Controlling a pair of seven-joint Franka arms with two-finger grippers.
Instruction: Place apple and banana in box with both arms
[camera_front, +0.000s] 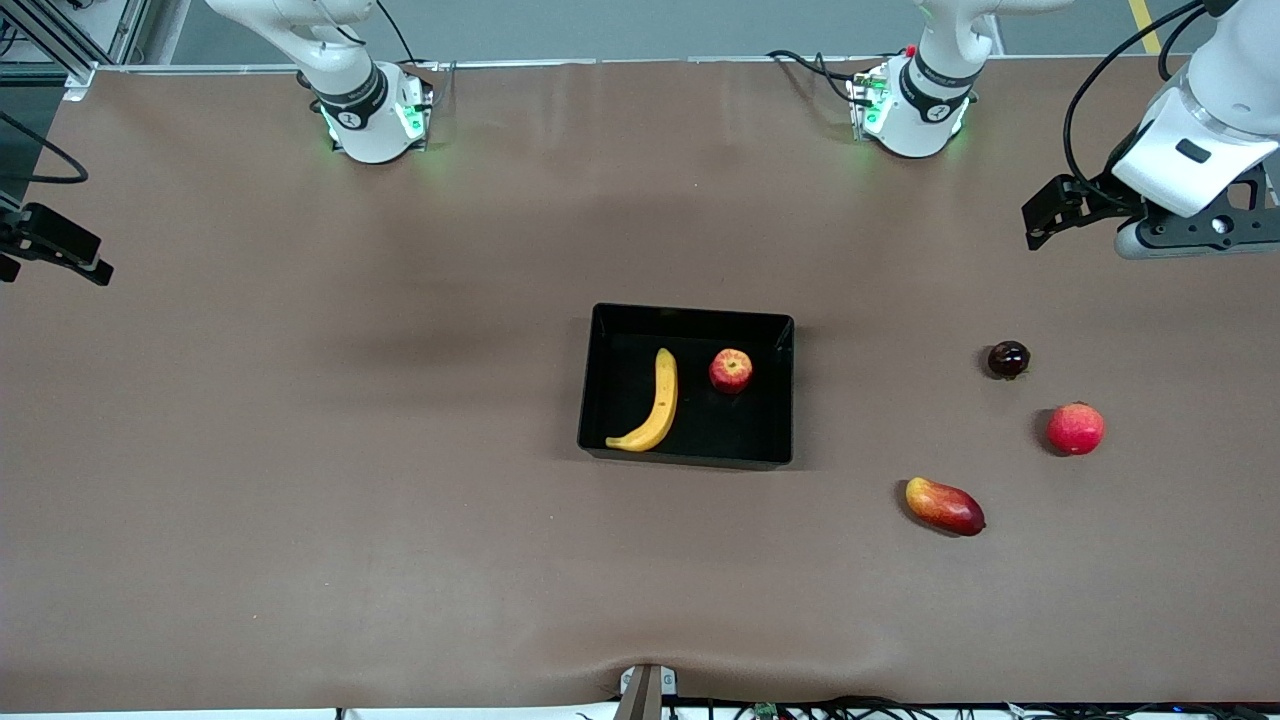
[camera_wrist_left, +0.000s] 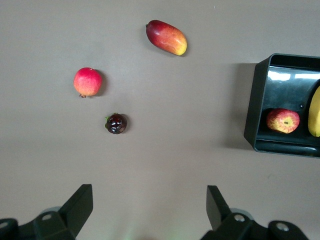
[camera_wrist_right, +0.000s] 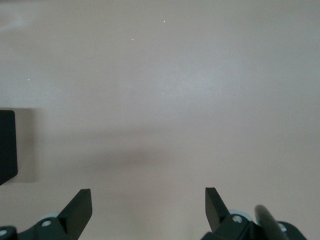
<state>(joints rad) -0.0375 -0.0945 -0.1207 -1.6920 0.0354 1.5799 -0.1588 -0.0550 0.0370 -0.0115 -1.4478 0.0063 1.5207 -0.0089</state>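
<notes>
The black box (camera_front: 600, 380) sits mid-table. The yellow banana (camera_front: 655, 405) and the small red apple (camera_front: 731, 370) lie in it, side by side and apart. In the left wrist view the box wall (camera_wrist_left: 256, 100), the apple (camera_wrist_left: 282, 120) and a bit of the banana (camera_wrist_left: 315, 117) show at the edge. My left gripper (camera_wrist_left: 149, 192) is open and empty, held high over the left arm's end of the table (camera_front: 1200, 228). My right gripper (camera_wrist_right: 148, 195) is open and empty over bare table at the right arm's end. A corner of the box (camera_wrist_right: 7, 145) shows in its view.
Three loose fruits lie toward the left arm's end of the table: a dark round fruit (camera_front: 1008, 359), a pinkish-red round fruit (camera_front: 1075, 428) and a red-yellow mango-like fruit (camera_front: 944, 505). They also show in the left wrist view.
</notes>
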